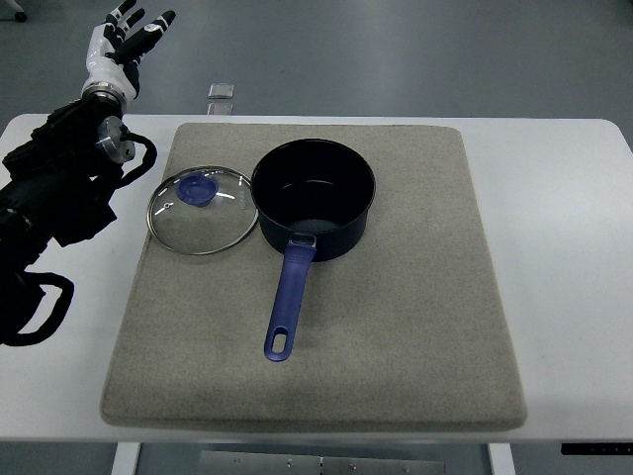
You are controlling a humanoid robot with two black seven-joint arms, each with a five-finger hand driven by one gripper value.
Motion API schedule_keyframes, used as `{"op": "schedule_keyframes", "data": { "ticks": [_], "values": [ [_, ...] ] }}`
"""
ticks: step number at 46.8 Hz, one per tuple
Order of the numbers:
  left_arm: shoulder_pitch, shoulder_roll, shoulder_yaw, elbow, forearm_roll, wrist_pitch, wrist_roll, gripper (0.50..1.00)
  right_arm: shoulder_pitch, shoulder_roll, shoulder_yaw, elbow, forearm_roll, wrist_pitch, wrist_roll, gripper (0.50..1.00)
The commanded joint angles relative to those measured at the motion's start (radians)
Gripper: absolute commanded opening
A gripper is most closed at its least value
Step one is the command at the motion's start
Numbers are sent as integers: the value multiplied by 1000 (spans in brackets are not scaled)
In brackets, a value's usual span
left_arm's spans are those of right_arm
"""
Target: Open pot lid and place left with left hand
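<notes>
Left hand [127, 38] hovered at ten o'clock beyond the table [554, 198], fingers spread, apparently holding nothing. Off the pot [314, 198], the lid [203, 210] lay flat on the mat [396, 327], touching the pot at nine o'clock.

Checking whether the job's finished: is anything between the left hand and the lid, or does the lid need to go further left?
Nothing visible stands between them. The glass lid already lies flat on the mat, left of the open pot. The left hand is raised beyond the table's far left corner, fingers spread, holding nothing.
</notes>
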Motion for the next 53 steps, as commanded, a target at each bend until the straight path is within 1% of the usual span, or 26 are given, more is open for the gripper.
{"op": "schedule_keyframes", "data": {
  "ticks": [1, 6, 16, 27, 53],
  "values": [
    [1, 0, 2, -2, 0, -1, -1, 906, -1, 0, 0, -1, 0, 0, 0, 917],
    [1, 3, 0, -5, 0, -4, -3, 906, 0, 0, 0, -1, 0, 0, 0, 917],
    [-5, 9, 0, -5, 0, -2, -3, 926, 0, 0, 0, -1, 0, 0, 0, 917],
    [-4, 9, 2, -7, 5, -8, -20, 926, 0, 0, 0, -1, 0, 0, 0, 917],
    [-1, 14, 0, -7, 3, -7, -20, 926, 3, 0, 2, 1, -2, 0, 0, 917]
  ]
}}
